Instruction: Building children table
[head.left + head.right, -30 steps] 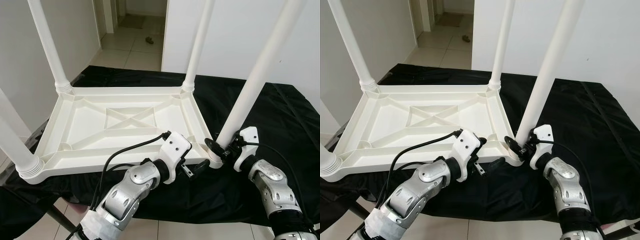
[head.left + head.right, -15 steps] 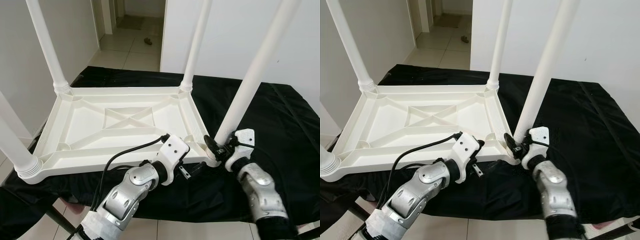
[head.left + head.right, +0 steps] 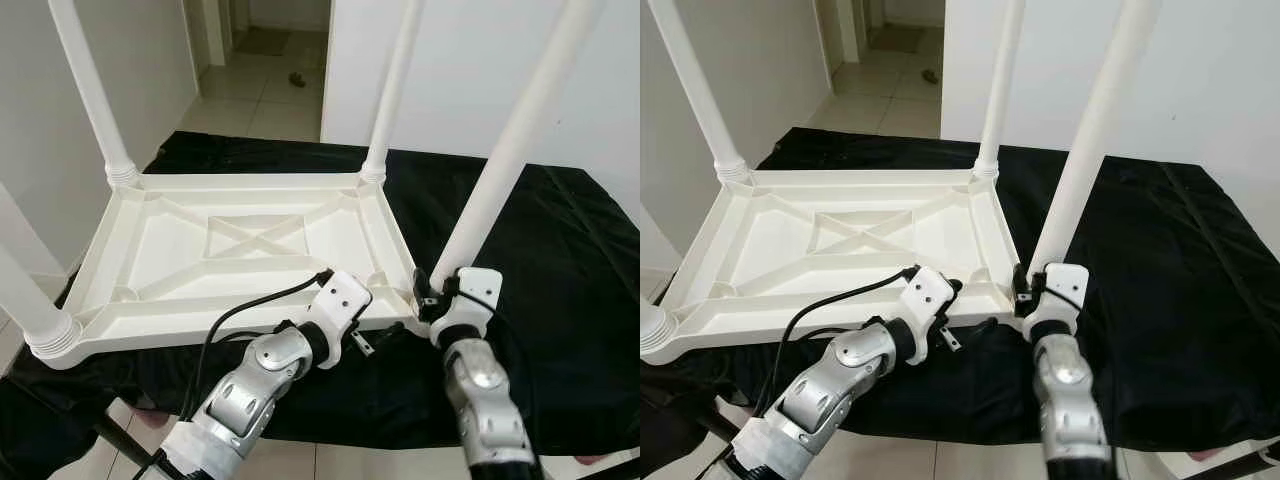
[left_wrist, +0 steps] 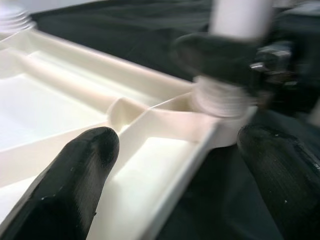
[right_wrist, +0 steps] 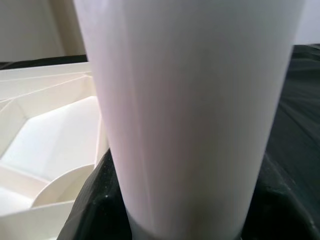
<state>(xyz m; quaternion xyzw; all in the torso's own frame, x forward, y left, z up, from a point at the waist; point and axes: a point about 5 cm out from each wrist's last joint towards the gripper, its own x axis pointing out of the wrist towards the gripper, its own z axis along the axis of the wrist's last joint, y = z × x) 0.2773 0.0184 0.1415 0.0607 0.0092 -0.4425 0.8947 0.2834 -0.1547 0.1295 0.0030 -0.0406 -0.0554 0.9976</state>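
Observation:
A white plastic children's table lies upside down on a black cloth, its legs pointing up. My right gripper is shut on the near right leg, just above its threaded collar at the table's corner. In the right wrist view that leg stands close up between the black fingers. My left gripper is open at the table's near rim, left of that corner. In the left wrist view its fingers are spread wide around the rim, with the collar beyond.
Three more legs stand at the far left, far right and near left corners. The black cloth spreads out to the right. White walls and a doorway to a tiled hallway lie behind. Tiled floor shows below the near edge.
My right forearm has swung in to the left under the corner, and its wrist has turned around the leg base. The left gripper has stayed at the rim.

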